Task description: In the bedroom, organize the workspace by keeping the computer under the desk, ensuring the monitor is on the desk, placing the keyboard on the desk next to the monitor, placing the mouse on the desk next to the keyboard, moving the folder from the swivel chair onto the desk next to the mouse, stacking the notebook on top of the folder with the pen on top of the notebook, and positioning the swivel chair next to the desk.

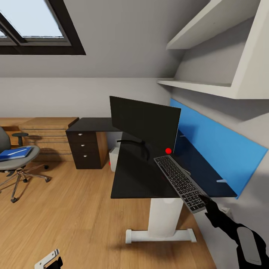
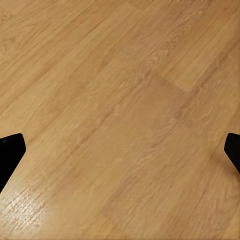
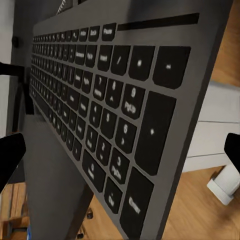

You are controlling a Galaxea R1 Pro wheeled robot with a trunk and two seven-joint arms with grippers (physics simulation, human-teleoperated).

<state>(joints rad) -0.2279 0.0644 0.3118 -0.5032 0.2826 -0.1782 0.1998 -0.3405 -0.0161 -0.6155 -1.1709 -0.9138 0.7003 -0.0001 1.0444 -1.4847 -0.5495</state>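
The black monitor point(image 1: 145, 121) stands on the black-topped desk point(image 1: 134, 183) in front of the blue back panel. Right of it, the slim keyboard point(image 1: 178, 181) lies slanted over the desk, its near end past the front edge. My right gripper point(image 1: 204, 200) is open at that end; the keys point(image 3: 100, 110) loom close in the right wrist view. The swivel chair point(image 1: 15, 162) stands at the far left with the blue folder point(image 1: 15, 153) on its seat. A light grey box, apparently the computer point(image 1: 114, 156), peeks out behind the desk. My left gripper point(image 1: 50, 261) hangs open over the floor point(image 2: 120, 125).
A dark three-drawer unit point(image 1: 84, 147) under a second black top and a light-wood chest point(image 1: 46, 132) stand against the far wall. White shelves point(image 1: 209, 86) hang above the desk. A small red dot point(image 1: 168, 151) shows by the monitor. Open wooden floor lies between chair and desk.
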